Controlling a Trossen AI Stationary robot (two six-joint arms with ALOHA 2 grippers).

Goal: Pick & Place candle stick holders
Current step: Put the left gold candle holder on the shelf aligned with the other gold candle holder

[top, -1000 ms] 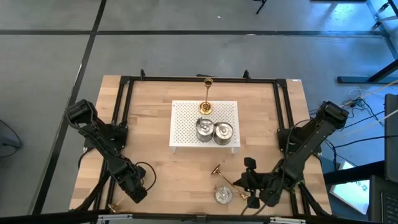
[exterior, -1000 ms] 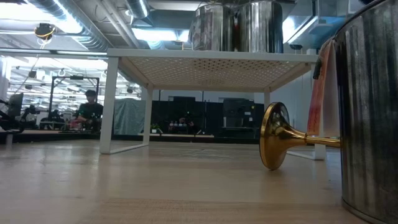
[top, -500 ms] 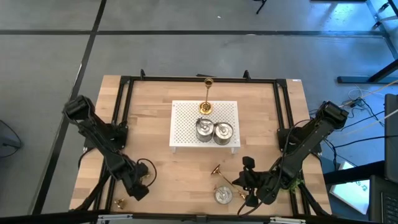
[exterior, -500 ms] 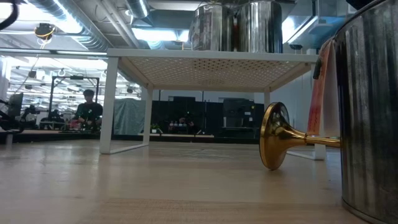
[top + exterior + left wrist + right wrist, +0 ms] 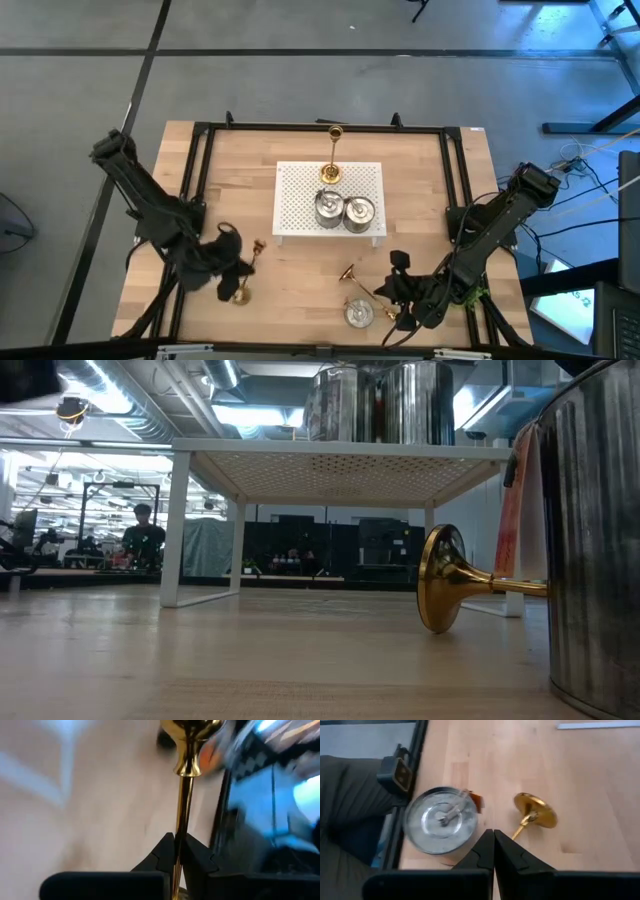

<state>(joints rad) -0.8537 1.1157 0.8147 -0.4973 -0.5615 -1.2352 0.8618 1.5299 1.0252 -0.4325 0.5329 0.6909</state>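
Note:
My left gripper [image 5: 240,270] is shut on a slim gold candlestick [image 5: 249,270] over the table's left half. Its cup end [image 5: 190,730] points toward the far edge and its round base [image 5: 240,296] toward the near edge. My right gripper [image 5: 398,312] is shut and empty at the near right, beside a squat silver holder [image 5: 440,827] and a gold candlestick [image 5: 534,813] lying on its side. On the white perforated stand [image 5: 300,225] stand two silver holders [image 5: 343,210] and an upright gold candlestick [image 5: 331,172]. My left gripper pinches the candlestick's thin stem [image 5: 181,827] between its two fingers, about midway along it. The fingers come from the table's left and lie across the stem. The cup end sticks out on the far side of the fingers and the base on the near side.
A black frame [image 5: 200,150] runs around the table's edges. The stand fills the middle. In the low view the lying candlestick's base [image 5: 440,578] and the near silver holder [image 5: 600,540] stand close by. A person [image 5: 143,535] shows far back in the room.
My left gripper has gone from the near left corner toward the far edge and the table's right, toward the stand, and has turned. The gold candlestick has gone with it and now lies across the fingers, cup toward the far edge. My right arm has kept still.

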